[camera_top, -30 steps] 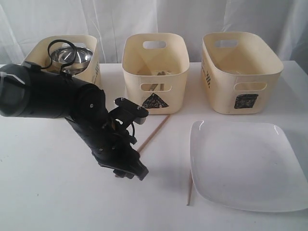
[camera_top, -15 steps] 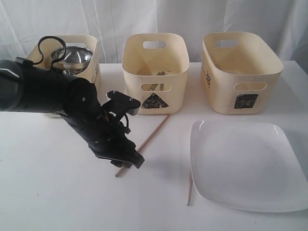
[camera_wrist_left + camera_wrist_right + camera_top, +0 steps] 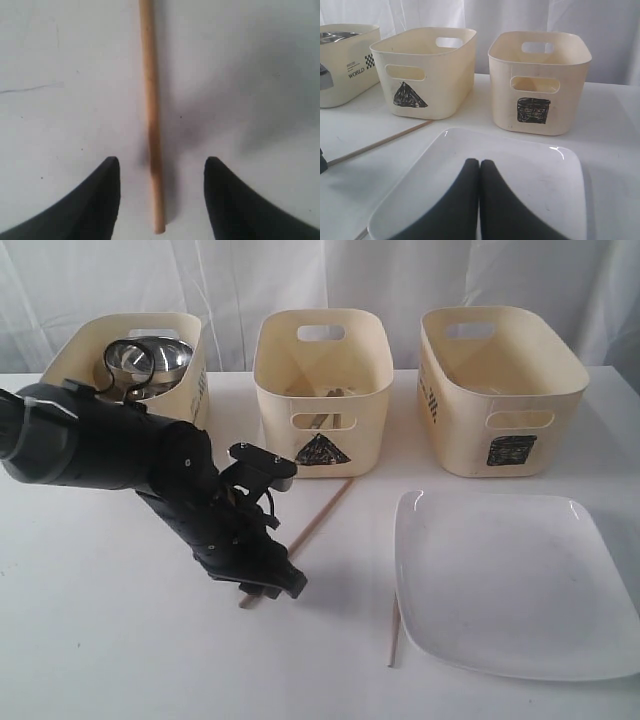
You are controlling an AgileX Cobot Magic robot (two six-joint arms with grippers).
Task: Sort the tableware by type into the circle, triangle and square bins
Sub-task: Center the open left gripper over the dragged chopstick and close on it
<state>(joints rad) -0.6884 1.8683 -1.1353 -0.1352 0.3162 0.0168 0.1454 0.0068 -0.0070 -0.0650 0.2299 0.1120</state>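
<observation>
The left gripper (image 3: pixel 272 588) hangs low over the white table (image 3: pixel 100 660) with its jaws apart, straddling one wooden chopstick (image 3: pixel 322 512). In the left wrist view the chopstick (image 3: pixel 152 125) runs straight out between the two black fingers (image 3: pixel 102 200). Its near end lies just inside the fingertips, and bare table shows on either side of it, so neither finger touches the wood. Nothing is gripped.

From the gripper the stick leads away toward the triangle tub (image 3: pixel 322 380), its far tip stopping just short of the tub's front. A second chopstick (image 3: pixel 394 635) lies well off to the gripper's right, tucked against the near left edge of the large white square plate (image 3: pixel 505 585). Beyond the plate, farther from the gripper, stands the square tub (image 3: pixel 500 390). A third tub (image 3: pixel 190 380) sits behind the left arm with a steel bowl (image 3: pixel 150 357) showing over its rim. Its front mark is hidden.

The right gripper (image 3: pixel 479 162) is out of the exterior view. Its own camera shows the two fingers pressed together, closed on nothing, poised above the near part of the plate (image 3: pixel 530 170). Ahead of it, past the plate's far edge, stand the triangle tub (image 3: pixel 427 65) and the square tub (image 3: pixel 540 75).
</observation>
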